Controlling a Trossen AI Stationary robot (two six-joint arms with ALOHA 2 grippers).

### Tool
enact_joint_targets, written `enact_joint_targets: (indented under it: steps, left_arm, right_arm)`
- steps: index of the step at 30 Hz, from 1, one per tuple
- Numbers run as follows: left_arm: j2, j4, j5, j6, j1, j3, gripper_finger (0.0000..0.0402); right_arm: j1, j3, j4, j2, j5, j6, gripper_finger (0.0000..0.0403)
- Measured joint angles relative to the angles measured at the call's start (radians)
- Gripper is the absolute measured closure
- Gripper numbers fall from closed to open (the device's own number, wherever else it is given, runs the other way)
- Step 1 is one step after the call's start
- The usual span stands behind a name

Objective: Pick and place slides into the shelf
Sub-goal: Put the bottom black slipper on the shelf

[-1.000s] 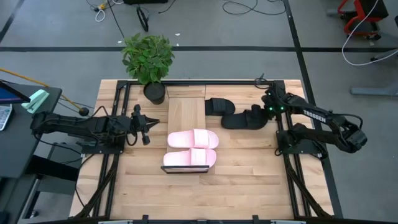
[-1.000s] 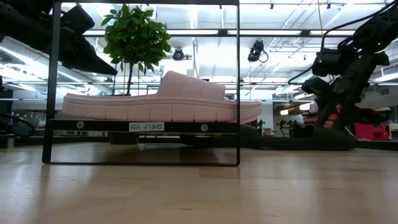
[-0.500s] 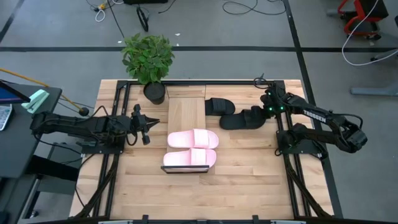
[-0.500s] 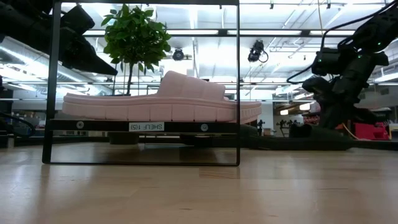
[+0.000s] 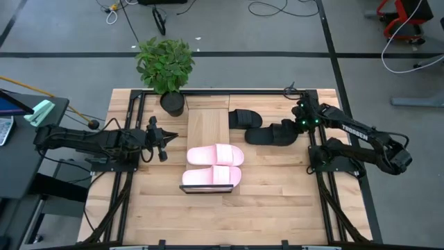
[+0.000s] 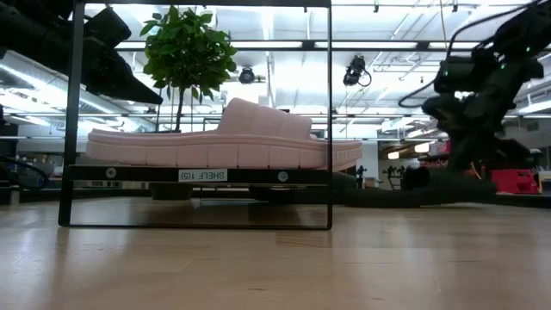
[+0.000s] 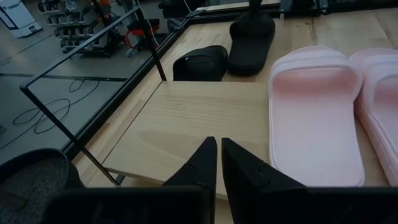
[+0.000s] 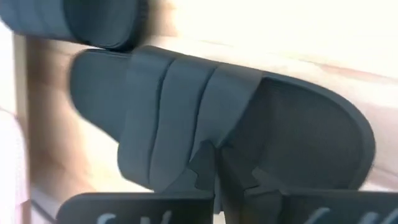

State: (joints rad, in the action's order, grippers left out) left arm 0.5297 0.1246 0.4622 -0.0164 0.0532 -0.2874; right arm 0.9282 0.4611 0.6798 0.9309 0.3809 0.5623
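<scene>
The shelf lies at the table's middle. Two pink slides lie side by side on its near half, soles down. Two black slides lie on the table to the right of the shelf's far half: one beside the shelf, the other farther right. My right gripper is shut on this second black slide. My left gripper hangs shut and holding nothing left of the shelf, pointing at it. My right gripper pinches the edge of the black slide's strap between its two fingers, close to where the strap joins the sole. The fingers slant down at it from the table's right side. In the low view the slide stays low along the table; I cannot tell whether it is lifted.
A potted plant stands at the shelf's far left corner. Black frame rails run along the table's left and right sides. The shelf's far half is bare wood.
My right arm has risen a little over the black slide and its wrist has rolled slightly. The pink slides and the other black slide lie as before.
</scene>
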Motion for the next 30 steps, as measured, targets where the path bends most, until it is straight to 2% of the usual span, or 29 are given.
enact_joint_targets:
  steps: [8,15,24,30]
  left_arm:
    - [0.0,0.0,0.0,0.0,0.0,0.0,0.0363]
    - [0.0,0.0,0.0,-0.003,0.0,0.0,0.0373]
    - [0.0,0.0,0.0,-0.003,0.0,0.0,0.0364]
    - [0.0,0.0,0.0,-0.004,0.0,0.0,0.0367]
  right_arm:
    - [-0.092,0.173,0.259,-0.122,-0.097,0.036,0.0398]
    - [-0.192,0.357,0.393,-0.191,-0.187,0.112,0.0398]
    - [-0.366,0.511,0.349,-0.197,-0.29,0.223,0.0398]
    - [-0.492,0.514,0.172,-0.159,-0.339,0.264,0.0399]
